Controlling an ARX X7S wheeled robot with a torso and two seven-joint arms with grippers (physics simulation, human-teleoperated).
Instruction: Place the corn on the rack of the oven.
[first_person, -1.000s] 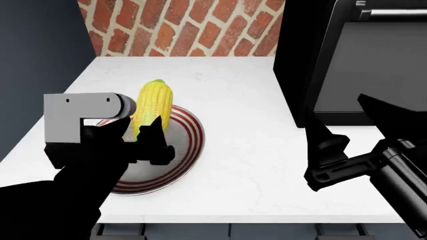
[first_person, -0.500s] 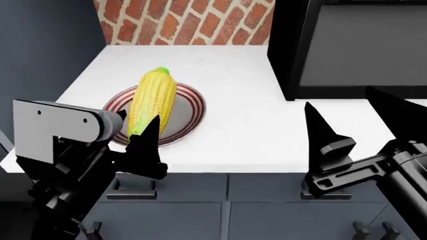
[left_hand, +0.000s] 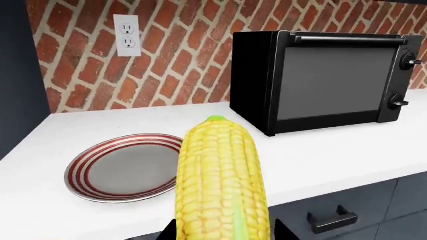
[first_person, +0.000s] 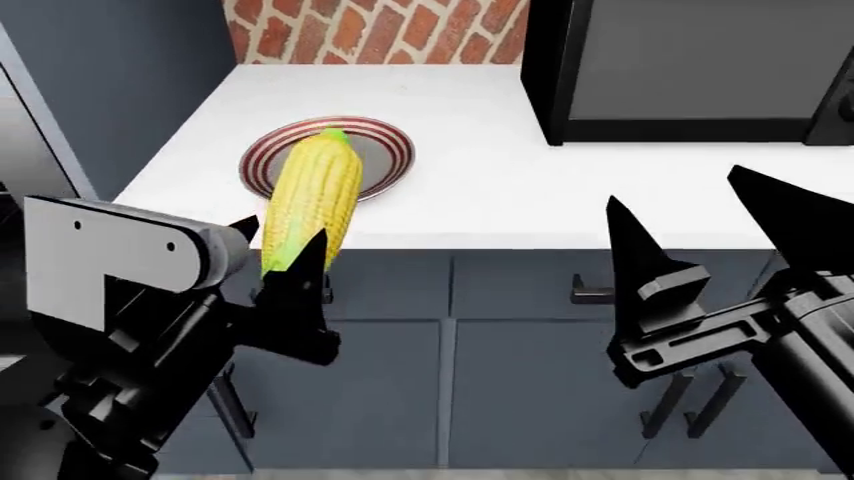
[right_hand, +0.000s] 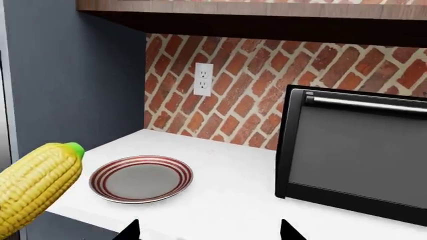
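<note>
While the left claw clamped the corn by its base, green tip pointing away over the counter edge toward the plate, the right claw hung apart and empty, the oven in view.

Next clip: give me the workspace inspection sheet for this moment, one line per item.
Surface: white counter, bare apart from the plate and the black oven.
Job's things: corn held off the plate, green tip pointing away from the robot; oven door closed, rack not in view.
Clutter: red-striped plate, nothing on it.
Grippers: left tool shut on the corn; right tool open, holding nothing.
Cables: nothing seen.
Surroundings: brick wall with an outlet; grey cabinet fronts below the counter.
</note>
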